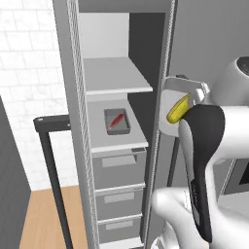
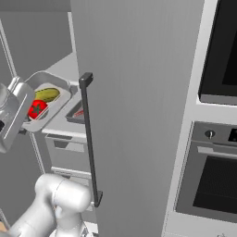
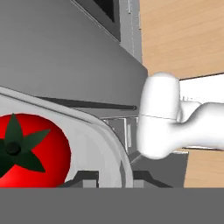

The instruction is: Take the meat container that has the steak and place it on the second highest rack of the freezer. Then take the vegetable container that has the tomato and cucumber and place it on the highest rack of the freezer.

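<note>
Beside the freezer's point(image 1: 160, 58) open edge, my fingers point(image 3: 87, 178) pinch the vegetable container point(image 2: 44, 99) rim — keep tomato point(image 2: 37, 109) and cucumber point(image 2: 47, 94) level, then slide onto the highest rack point(image 1: 114, 75).

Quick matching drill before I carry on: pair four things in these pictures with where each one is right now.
Things:
1. meat container
2. tomato
3. highest rack
4. steak

Places:
A. bare, above the shelf with the dark tray
B. in the pale vegetable container that the gripper holds by its rim, beside the cucumber
C. on the second highest rack of the freezer
D. lying inside the dark tray

Pairs: 1-C, 2-B, 3-A, 4-D
</note>
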